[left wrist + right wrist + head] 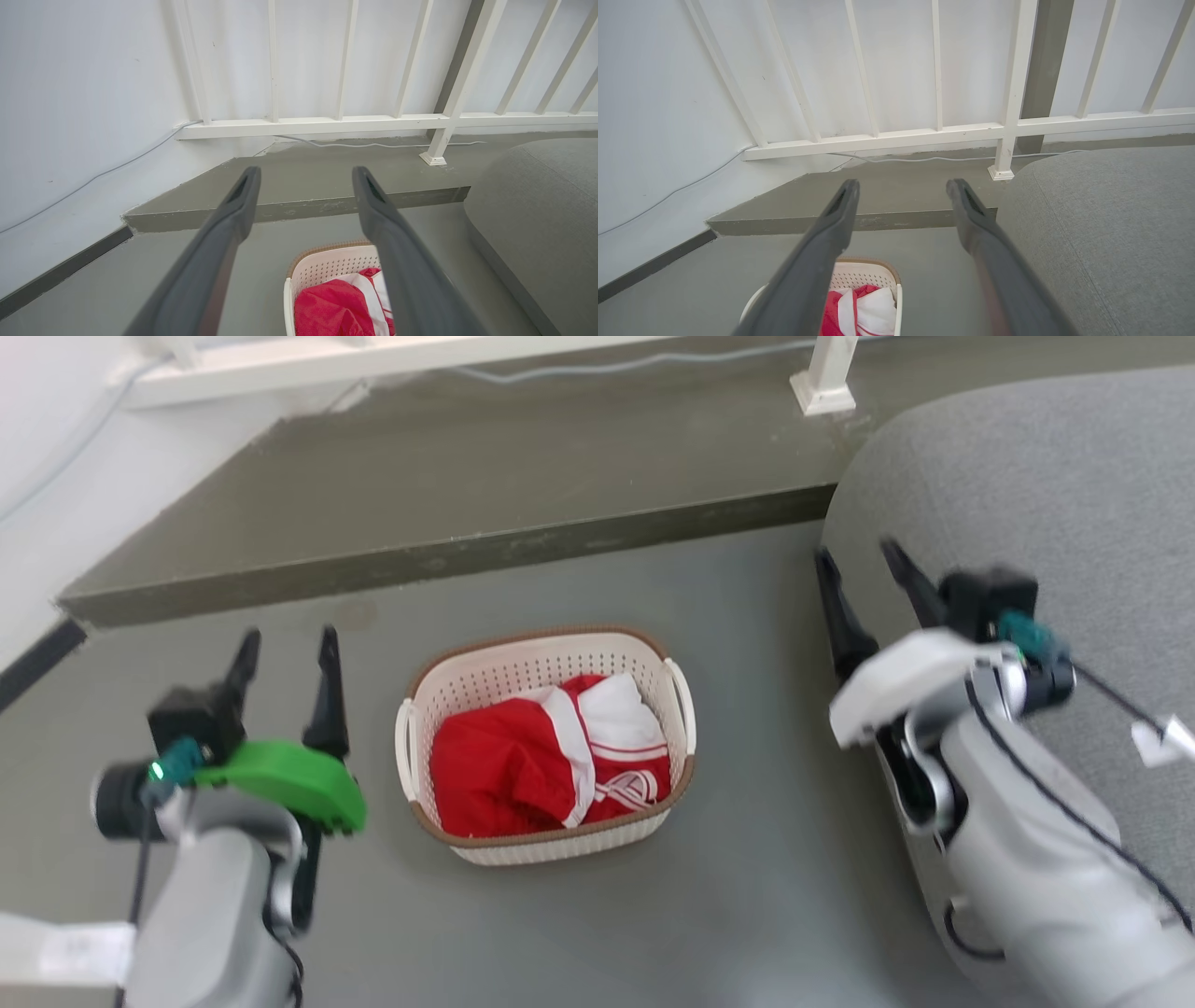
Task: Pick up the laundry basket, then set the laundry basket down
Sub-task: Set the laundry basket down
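Note:
The laundry basket (523,681) sits on the grey floor between my arms, cream-white and perforated, with a brown rim, white loop handles and red-and-white clothes inside. My left gripper (288,649) hovers open to its left, well apart from the near handle. My right gripper (861,565) stands open to the right, higher and farther off, beside the grey cushion. The left wrist view has the basket (327,266) low between the open fingers of my left gripper (306,179). In the right wrist view the basket (866,275) lies at the bottom, partly behind the left finger of my right gripper (902,189).
A raised grey step (448,560) runs behind the basket, with a white railing (327,123) and a cable along the wall beyond. A large grey cushion (1027,495) fills the right side, close to my right arm. A white wall rises on the left.

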